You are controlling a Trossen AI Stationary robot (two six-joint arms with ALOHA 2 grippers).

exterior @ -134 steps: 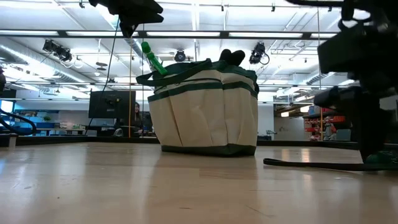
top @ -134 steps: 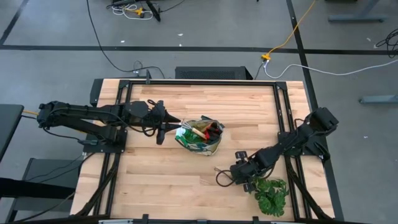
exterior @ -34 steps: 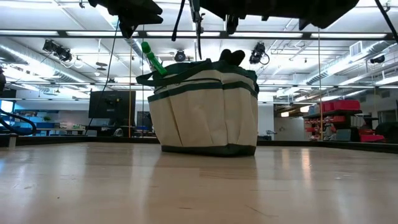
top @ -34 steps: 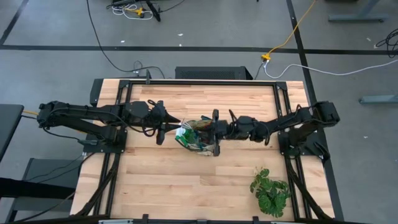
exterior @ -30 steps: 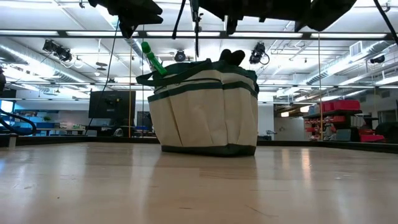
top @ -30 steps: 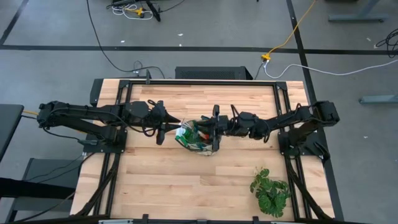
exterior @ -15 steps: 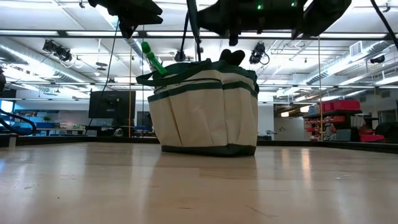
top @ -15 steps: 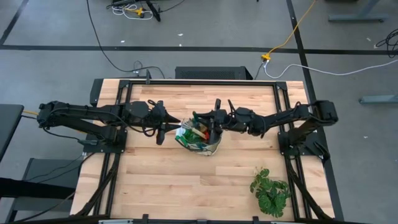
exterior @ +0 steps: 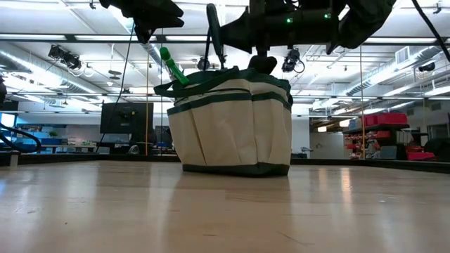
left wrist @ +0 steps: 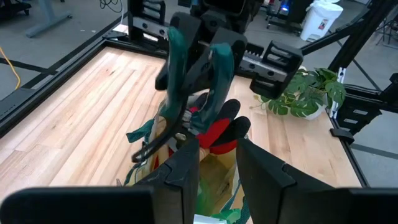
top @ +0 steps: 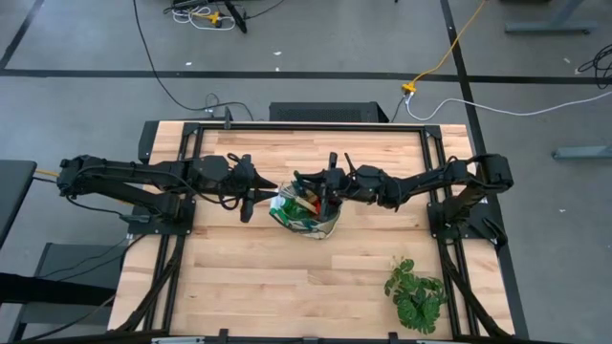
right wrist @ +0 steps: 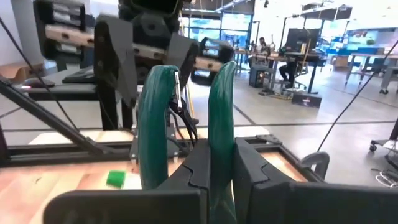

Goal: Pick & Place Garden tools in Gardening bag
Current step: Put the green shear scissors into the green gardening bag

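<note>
High view: we find the right gripper [top: 332, 187] over the gardening bag [top: 306, 212], the left gripper [top: 251, 190] waiting beside it.

Right wrist view: jaws pinch the green-handled pruning shears [right wrist: 186, 137]. Releasing this high, we judge, risks catching the rim.

Left gripper jaws: spread.

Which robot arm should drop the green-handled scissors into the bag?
The right one. The right gripper is shut on the green-handled pruning shears right above the tan fabric gardening bag. The left gripper waits beside the bag, holding nothing.
</note>
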